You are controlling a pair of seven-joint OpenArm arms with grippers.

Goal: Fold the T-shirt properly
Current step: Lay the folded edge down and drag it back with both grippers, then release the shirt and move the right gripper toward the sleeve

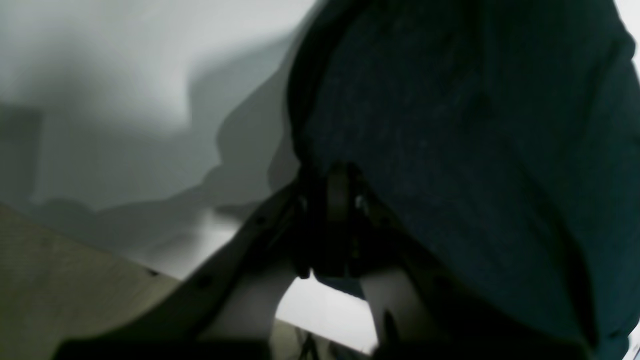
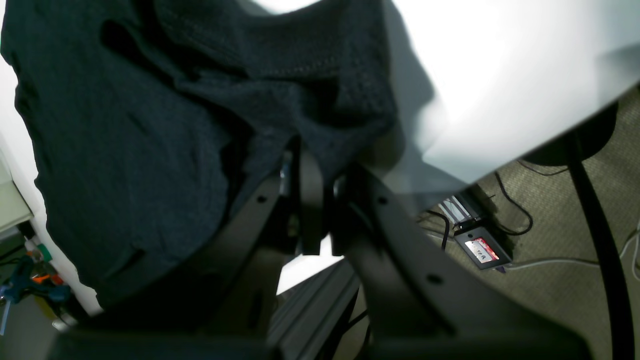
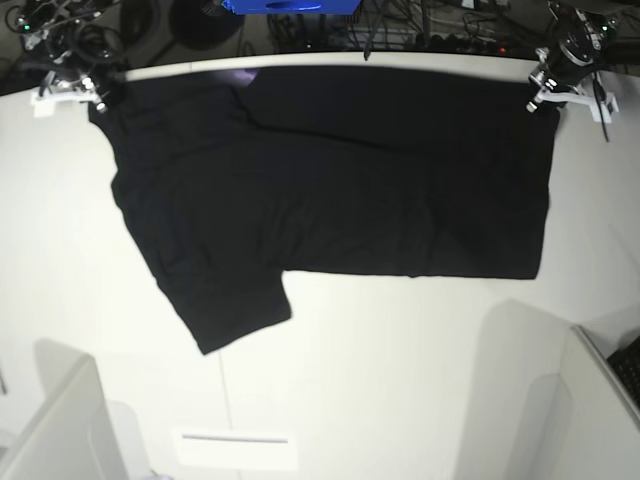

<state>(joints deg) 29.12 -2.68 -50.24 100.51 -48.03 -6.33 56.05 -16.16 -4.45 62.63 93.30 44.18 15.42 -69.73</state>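
The black T-shirt [image 3: 340, 180] lies spread across the far half of the white table [image 3: 400, 380], one sleeve reaching toward the front left. At its far right corner, my left gripper [image 3: 540, 100] is shut on the cloth. My right gripper [image 3: 97, 92] is shut on the far left corner. In the left wrist view the dark fabric [image 1: 450, 125] rises from between the closed fingers of my left gripper [image 1: 335, 185]. In the right wrist view the bunched cloth [image 2: 125, 125] is pinched in my right gripper [image 2: 310, 170] above the table edge.
Cables and a blue object [image 3: 290, 5] lie beyond the table's far edge. A white label [image 3: 235, 445] sits near the front edge. Grey panels stand at the front left [image 3: 60, 430] and front right [image 3: 600, 400]. A small device [image 2: 482, 250] rests on the carpet.
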